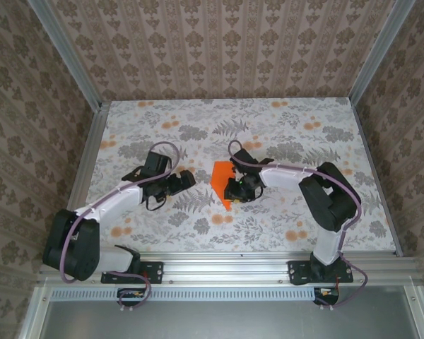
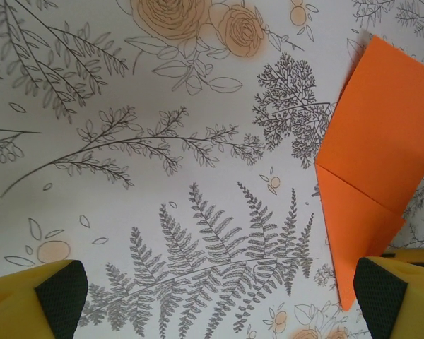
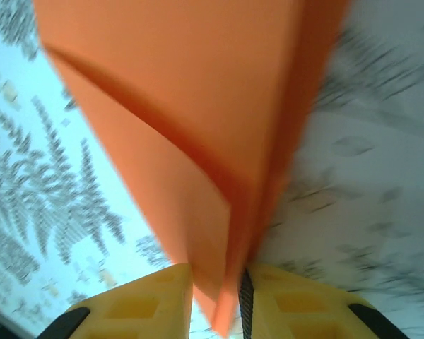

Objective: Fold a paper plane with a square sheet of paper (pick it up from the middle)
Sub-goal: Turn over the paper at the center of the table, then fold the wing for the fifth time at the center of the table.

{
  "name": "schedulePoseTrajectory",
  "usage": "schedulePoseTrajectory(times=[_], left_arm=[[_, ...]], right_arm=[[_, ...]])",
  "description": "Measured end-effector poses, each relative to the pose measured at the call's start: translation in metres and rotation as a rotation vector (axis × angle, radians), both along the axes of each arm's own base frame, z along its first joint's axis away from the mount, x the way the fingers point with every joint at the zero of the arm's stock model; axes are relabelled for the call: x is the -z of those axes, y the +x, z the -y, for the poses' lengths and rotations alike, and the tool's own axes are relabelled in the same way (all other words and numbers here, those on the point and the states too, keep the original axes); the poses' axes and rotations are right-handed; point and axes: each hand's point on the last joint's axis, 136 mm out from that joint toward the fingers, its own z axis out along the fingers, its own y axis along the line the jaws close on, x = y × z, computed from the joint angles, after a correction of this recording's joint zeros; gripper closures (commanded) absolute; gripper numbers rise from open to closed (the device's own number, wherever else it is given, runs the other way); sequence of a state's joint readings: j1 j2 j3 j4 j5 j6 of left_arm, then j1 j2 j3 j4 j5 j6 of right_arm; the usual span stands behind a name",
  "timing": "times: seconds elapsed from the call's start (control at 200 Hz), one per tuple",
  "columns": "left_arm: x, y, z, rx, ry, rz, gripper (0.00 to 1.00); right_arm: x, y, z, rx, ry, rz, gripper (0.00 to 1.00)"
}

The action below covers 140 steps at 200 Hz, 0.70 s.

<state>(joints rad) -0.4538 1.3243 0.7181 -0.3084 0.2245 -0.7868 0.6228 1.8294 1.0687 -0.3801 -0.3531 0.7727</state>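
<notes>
**A:** Start with the big picture. How are things laid out on the tabletop (image 1: 283,219)?

**B:** From above, the left arm (image 1: 106,205) stretches in from 7 o'clock and the right arm (image 1: 325,191) from 5 o'clock. The paper (image 1: 222,176) lies near the middle, between the two hands. It is part-folded, with a point at its near end. Its long axis runs roughly 12 to 6, leaning a little toward 11 and 5.

**A:** Which hand is nearer?

**B:** The right hand (image 1: 235,188). It sits at the paper's 3 o'clock edge and is opening around it. The left hand (image 1: 186,181) is just beside the paper but apart from it, spread wide and holding nothing. From that hand the paper lies at 3 o'clock.

**A:** What do the wrist cameras add?

**B:** The right wrist view shows the finger gap that the overhead view hides. The yellow fingers (image 3: 155,307) are slightly parted on either side of a folded layer, and the paper runs away toward 12. That view is blurred, though. The left wrist view shows a diagonal crease (image 2: 357,187) and the point aimed at 6 o'clock, close to that hand's right pad (image 2: 381,296). I can't tell whether the two touch.

**A:** So what does the next move depend on?

**B:** My guess is that the left hand would need to shift toward 3 o'clock, across the long axis, to reach the point.
</notes>
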Motion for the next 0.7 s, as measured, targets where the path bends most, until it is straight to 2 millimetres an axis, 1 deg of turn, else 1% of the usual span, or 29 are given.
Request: schedulePoseTrajectory(times=[0.085, 0.26, 0.36, 0.5, 0.55, 0.625, 0.7], left_arm=[[0.0, 0.0, 0.007, 0.011, -0.009, 0.006, 0.0], [0.005, -0.003, 0.02, 0.034, -0.018, -0.002, 0.0], [0.01, -0.003, 0.026, 0.036, -0.026, -0.015, 0.0], [0.014, -0.003, 0.032, 0.033, -0.04, -0.03, 0.0], [0.014, -0.003, 0.033, 0.031, -0.046, -0.03, 0.0], [0.014, -0.002, 0.038, 0.032, -0.055, -0.026, 0.01], [0.015, -0.002, 0.042, 0.034, -0.063, -0.026, 0.03]], right_arm=[[-0.007, -0.002, -0.003, 0.006, 0.003, 0.011, 0.69], [-0.036, 0.009, 0.012, 0.014, -0.034, 0.119, 0.65], [-0.045, 0.014, 0.014, -0.02, -0.056, 0.166, 0.64], [-0.05, 0.024, 0.01, -0.088, -0.085, 0.198, 0.63], [-0.051, 0.029, 0.007, -0.107, -0.095, 0.204, 0.65], [-0.046, 0.036, 0.004, -0.124, -0.117, 0.209, 0.66], [-0.038, 0.037, 0.004, -0.135, -0.143, 0.198, 0.68]])
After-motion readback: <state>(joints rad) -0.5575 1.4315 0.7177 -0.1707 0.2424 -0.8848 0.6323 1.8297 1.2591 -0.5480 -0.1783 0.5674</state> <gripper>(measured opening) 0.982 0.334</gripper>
